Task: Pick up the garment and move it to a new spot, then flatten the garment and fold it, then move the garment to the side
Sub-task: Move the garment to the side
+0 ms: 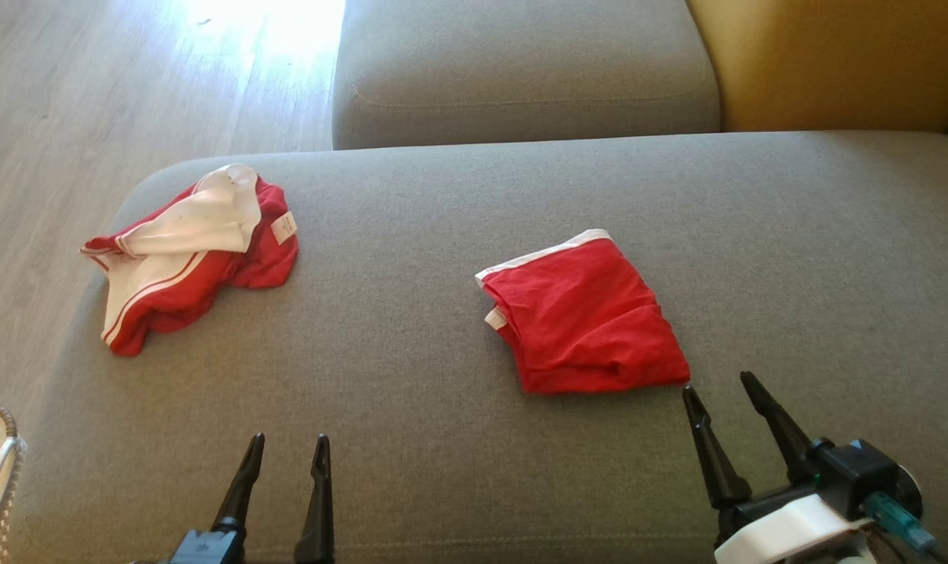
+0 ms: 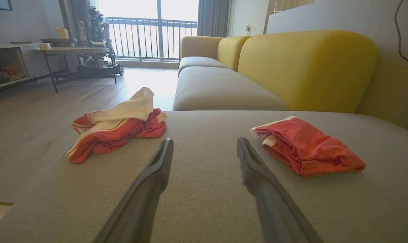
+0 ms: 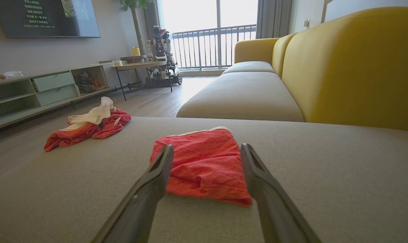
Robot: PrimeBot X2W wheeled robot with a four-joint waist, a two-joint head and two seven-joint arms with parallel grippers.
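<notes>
Both tools are poised above the seat. The left gripper (image 1: 290, 440), its two long dark fingers spread wide and grasping nothing, hovers over bare upholstery at the near edge. The right gripper (image 1: 718, 384), likewise spread and empty, points its fingertips at the near right corner of the folded red cloth garment (image 1: 587, 317), which has a white-trimmed hem, and stops just short of touching it. In the right wrist view this garment lies directly ahead, framed by the two fingers. It rests flat, in several layers, near the middle of the broad grey woven-fabric sofa seat (image 1: 411, 196), well apart from a crumpled red-and-white cloth garment (image 1: 188, 251) heaped at the seat's left end. Handling, as judged: the fabric is thin, light, limp and not fragile. It is unlikely to slip from a firm pinch but is liable to sag and unfold if lifted by a single layer. As it appears already folded, the step left is probably the move aside. The safest hold is a pinch through all layers along the near edge, ideally one gripper at each near corner, so the stack travels together.
</notes>
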